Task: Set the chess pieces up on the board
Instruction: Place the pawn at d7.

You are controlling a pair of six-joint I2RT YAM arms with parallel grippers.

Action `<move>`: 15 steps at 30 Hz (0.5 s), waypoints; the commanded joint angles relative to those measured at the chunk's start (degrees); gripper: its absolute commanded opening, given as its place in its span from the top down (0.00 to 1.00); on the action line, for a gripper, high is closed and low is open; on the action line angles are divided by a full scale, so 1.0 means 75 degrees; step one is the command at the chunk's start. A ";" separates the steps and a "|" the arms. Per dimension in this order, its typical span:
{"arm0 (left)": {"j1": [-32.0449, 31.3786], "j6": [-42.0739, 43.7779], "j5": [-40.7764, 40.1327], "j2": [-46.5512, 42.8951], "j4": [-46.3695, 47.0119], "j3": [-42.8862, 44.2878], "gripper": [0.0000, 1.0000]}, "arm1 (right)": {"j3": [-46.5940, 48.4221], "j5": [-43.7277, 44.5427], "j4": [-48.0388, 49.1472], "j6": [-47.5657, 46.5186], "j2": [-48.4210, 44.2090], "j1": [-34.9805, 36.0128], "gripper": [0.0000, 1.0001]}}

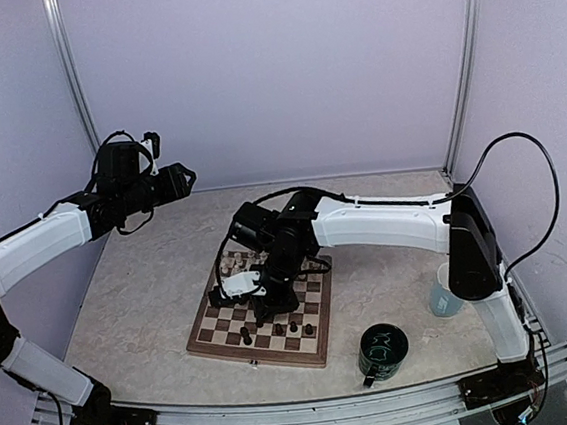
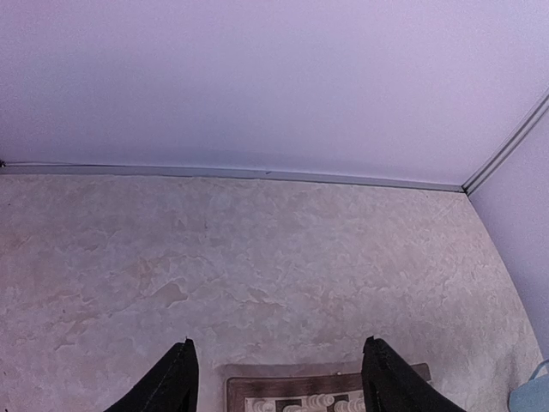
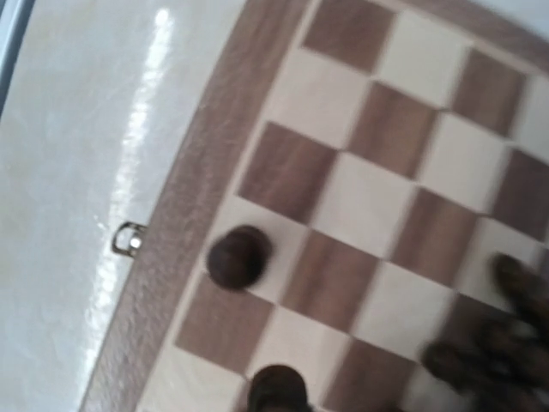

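Seen from above, the board (image 1: 209,330) lies on the desk (image 1: 140,287) between the arms and is only partly set. A few white pieces (image 1: 233,265) cluster at its far left corner, and four dark pieces (image 1: 278,330) stand loosely along the near rows. The right gripper (image 1: 260,297) hangs low over the board's middle, just behind the dark pieces. Its jaws are closed, and whether a piece sits between them cannot be told. The left gripper (image 1: 185,179) is high over the desk's far left, well apart from the board. A mug (image 1: 382,352) and a cup (image 1: 442,293) stand to the board's right.

The left wrist view shows both fingers (image 2: 176,386) spread wide with nothing between them. It looks across the desk to the board's far edge and the white pieces.

The right wrist view is blurred and looks down on one edge of the board. One dark piece stands on a square beside the border and another sits at the bottom of the view. The dark shapes at lower right are too smeared to name. A metal clasp (image 3: 129,239) shows on the board's rim.

The step in hand looks like arranging dark pieces on the near rows. To do it well, the right gripper should come straight down on one piece and grip it below the head. It should then lift clear of the neighbours and centre the piece in its square before letting go.
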 commanded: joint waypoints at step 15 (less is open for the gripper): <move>0.0039 -0.0031 0.0092 -0.0096 -0.0021 0.0245 0.35 | 0.0211 0.0112 -0.0249 0.0108 0.0747 0.0121 0.91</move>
